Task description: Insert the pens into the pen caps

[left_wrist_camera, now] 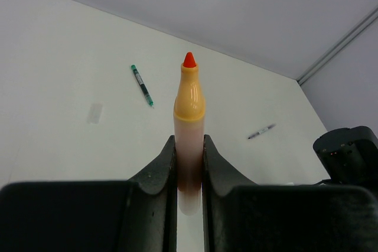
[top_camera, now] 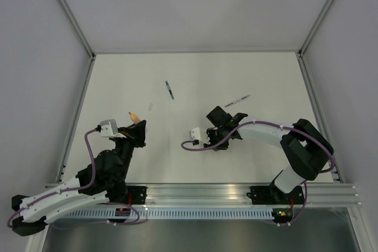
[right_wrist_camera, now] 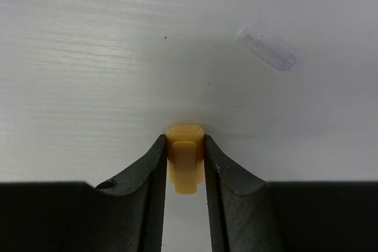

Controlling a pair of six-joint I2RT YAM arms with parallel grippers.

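**Orange pen and its cap both gripped, nothing capped yet**

No pen sits in a cap. The left claw (left_wrist_camera: 189, 146) is clamped on the barrel of the orange pen (left_wrist_camera: 189, 107), with the red tip pointing out ahead of it. The right claw (right_wrist_camera: 184, 141) is clamped on the orange-yellow cap (right_wrist_camera: 185, 151), low against the worktop (right_wrist_camera: 88, 57). Pen and cap are well apart, so bringing them together and pushing home looks like the step in hand.

The teal-green pen (top_camera: 169, 90) lies bare on the worktop. The left claw is left of it, toward the arm bases, and the right claw is right of it, also toward the bases. The grey-white pen (top_camera: 237, 100) lies off to its right, uncapped too. Both of those pens are left to do.

Only the right wrist view shows a clear cap (right_wrist_camera: 267, 48), lying just beyond the orange-yellow cap; from above I cannot pick it out. The left wrist view shows a faint clear patch (left_wrist_camera: 94, 113) left of the teal-green pen, perhaps another cap but too dim to tell. Only the top view shows most of both arms at once.
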